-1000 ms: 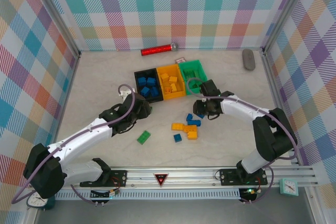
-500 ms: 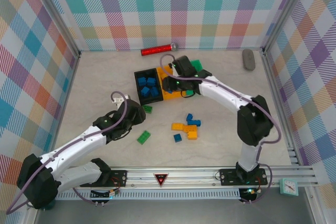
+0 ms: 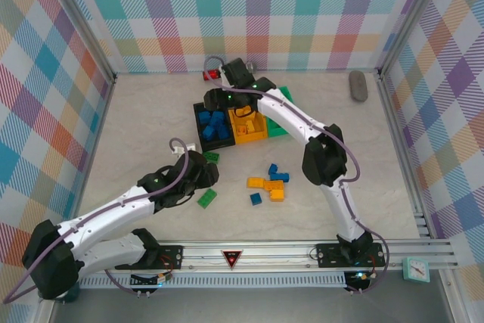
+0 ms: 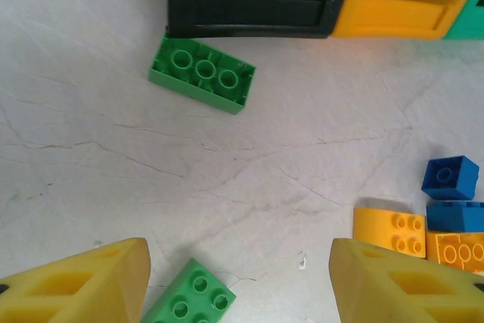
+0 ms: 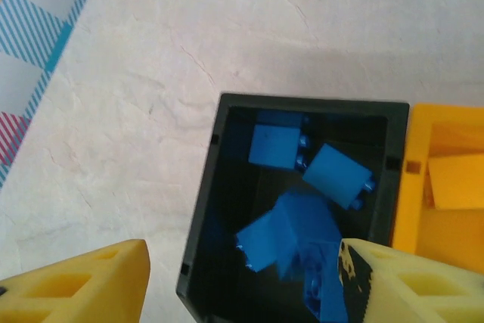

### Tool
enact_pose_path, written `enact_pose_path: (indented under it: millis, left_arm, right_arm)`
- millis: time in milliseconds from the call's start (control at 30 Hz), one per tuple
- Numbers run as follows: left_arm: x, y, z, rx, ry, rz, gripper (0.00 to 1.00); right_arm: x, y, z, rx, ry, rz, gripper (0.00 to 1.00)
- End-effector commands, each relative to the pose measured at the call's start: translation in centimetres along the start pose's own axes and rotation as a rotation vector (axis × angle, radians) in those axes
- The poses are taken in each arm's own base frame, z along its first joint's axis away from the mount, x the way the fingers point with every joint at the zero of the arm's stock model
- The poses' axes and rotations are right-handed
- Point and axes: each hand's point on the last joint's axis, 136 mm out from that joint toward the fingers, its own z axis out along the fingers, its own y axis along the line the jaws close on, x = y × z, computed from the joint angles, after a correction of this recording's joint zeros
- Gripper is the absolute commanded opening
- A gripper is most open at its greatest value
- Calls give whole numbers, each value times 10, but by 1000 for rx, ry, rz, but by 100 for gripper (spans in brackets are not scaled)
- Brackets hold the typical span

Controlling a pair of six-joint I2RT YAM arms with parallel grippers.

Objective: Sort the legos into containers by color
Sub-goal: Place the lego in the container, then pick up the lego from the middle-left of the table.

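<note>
Three bins stand in a row: black (image 3: 197, 122), orange (image 3: 257, 135) and green (image 3: 285, 97). My right gripper (image 3: 214, 100) hovers open over the black bin (image 5: 198, 225). Several blue legos (image 5: 277, 147) lie inside it, and one blurred blue brick (image 5: 281, 246) sits right under the jaws. My left gripper (image 4: 238, 285) is open low over the table. One green brick (image 4: 189, 304) lies near its left finger, untouched, and another green brick (image 4: 202, 79) lies by the black bin's front wall. Loose blue legos (image 3: 274, 171) and orange legos (image 3: 266, 184) sit mid-table.
The red glittery cylinder (image 3: 208, 76) lies at the back, partly behind my right arm. A grey oval object (image 3: 358, 85) rests at the back right. Plaid walls close the table on three sides. Bare tabletop stretches left of the bins.
My right gripper swung from the loose pile, over the orange bin, to above the black bin and opened, letting a blue brick go. My left gripper shifted slightly towards the green bricks.
</note>
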Motion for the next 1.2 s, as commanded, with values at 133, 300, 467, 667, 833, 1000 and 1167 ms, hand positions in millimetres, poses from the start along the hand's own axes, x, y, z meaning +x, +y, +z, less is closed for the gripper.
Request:
enact_pose_path:
  millis: [133, 300, 467, 667, 833, 1000, 1167]
  left_arm:
    - [8, -35, 15, 78, 52, 109, 64]
    - [17, -69, 29, 157, 73, 175, 64]
    - [22, -73, 39, 119, 56, 194, 63]
    - [33, -78, 46, 137, 77, 200, 63]
    - [42, -83, 49, 129, 97, 250, 62]
    - [52, -97, 50, 168, 129, 289, 62]
    - [73, -119, 50, 231, 219, 359, 62]
  right_arm:
    - [21, -7, -39, 24, 12, -26, 68]
    - [42, -20, -67, 64, -25, -34, 69]
    - [76, -46, -89, 137, -31, -35, 70]
    - [121, -88, -109, 183, -16, 50, 71]
    - [155, -125, -119, 200, -23, 122, 71]
    - [173, -150, -129, 271, -54, 116, 72]
    - [179, -157, -128, 264, -101, 141, 72]
